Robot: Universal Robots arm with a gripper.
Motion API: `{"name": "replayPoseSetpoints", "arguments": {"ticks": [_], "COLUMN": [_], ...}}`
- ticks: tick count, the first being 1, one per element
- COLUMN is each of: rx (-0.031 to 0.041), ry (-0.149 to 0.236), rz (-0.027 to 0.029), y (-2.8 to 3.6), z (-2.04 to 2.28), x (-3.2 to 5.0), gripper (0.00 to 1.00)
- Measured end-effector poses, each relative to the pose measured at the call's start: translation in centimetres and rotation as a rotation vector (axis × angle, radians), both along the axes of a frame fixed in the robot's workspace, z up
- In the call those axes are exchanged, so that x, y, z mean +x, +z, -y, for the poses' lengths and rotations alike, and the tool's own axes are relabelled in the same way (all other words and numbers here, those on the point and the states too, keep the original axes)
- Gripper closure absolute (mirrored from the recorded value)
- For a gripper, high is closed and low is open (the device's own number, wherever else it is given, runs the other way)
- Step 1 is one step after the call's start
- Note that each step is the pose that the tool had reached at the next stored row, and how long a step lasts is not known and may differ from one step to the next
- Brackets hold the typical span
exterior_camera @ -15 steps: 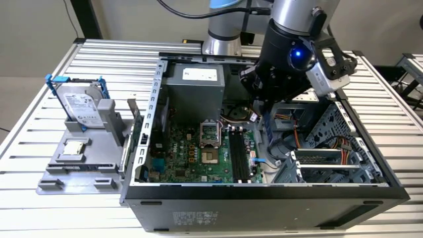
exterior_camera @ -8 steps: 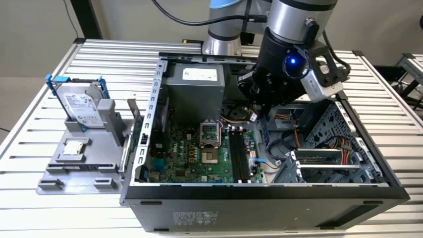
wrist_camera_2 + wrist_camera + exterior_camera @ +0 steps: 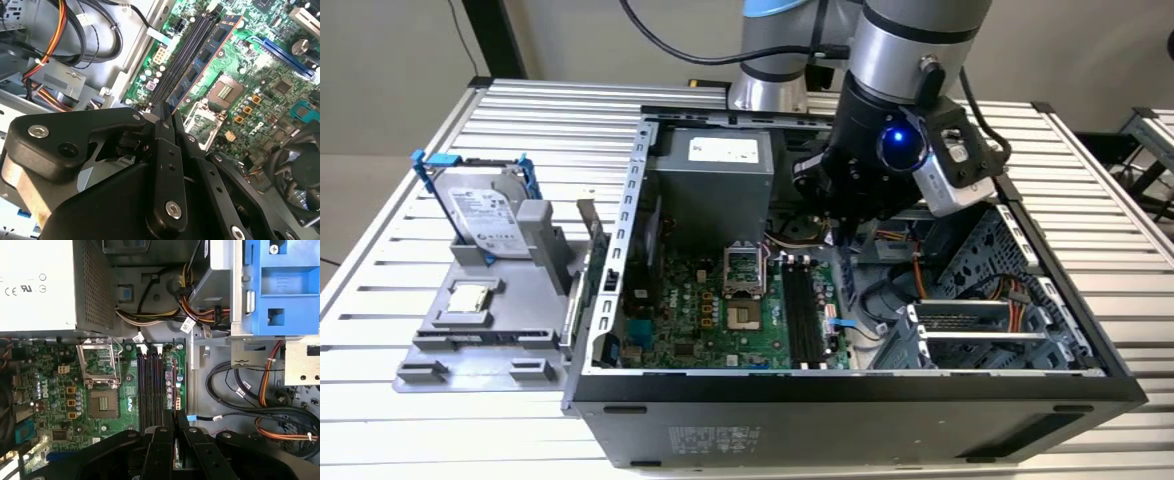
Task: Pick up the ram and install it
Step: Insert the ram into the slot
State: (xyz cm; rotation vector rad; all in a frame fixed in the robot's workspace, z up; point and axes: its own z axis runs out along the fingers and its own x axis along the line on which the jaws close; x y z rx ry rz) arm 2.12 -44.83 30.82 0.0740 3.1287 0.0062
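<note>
The hand [image 3: 167,112] is closed on the ram [image 3: 205,55], its two fingers pinched together over the stick's near end. In the second wrist view the ram runs straight out from the fingertips, chip side showing, with its far end toward the far end of the slots [image 3: 182,55].

Its long axis lies parallel to the black slots. The stick sits just beside them, on the side away from the open socket [image 3: 225,90], and it looks lined up lengthwise with the slot bank rather than skewed across it. Whether its lower edge touches a slot or hangs clear above cannot be told here.

In the first wrist view the hand [image 3: 175,427] points along the slots [image 3: 150,385], and its fingertips sit at the end of the bank, on the side away from the socket.

In the exterior view the hand [image 3: 845,232] is down inside the open case [image 3: 854,400], which lies on the bench [image 3: 520,100], and stands over the far end of the slots [image 3: 803,310].
</note>
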Motion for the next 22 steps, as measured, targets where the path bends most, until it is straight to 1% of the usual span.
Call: {"name": "replayPoseSetpoints", "arguments": {"ticks": [4, 9, 17, 22], "rx": [0.0001, -0.0001, -0.0001, -0.0002], "ry": [0.000, -0.007, -0.007, -0.001], "rz": [0.0000, 0.0000, 0.0000, 0.0000], "y": [-0.73, -1.65, -3.09, -4.01], "z": [-0.30, -0.39, -0.41, -0.34], "x": [0.00, 0.00, 0.07, 0.06], "gripper": [1.00, 1.00, 1.00, 1.00]}}
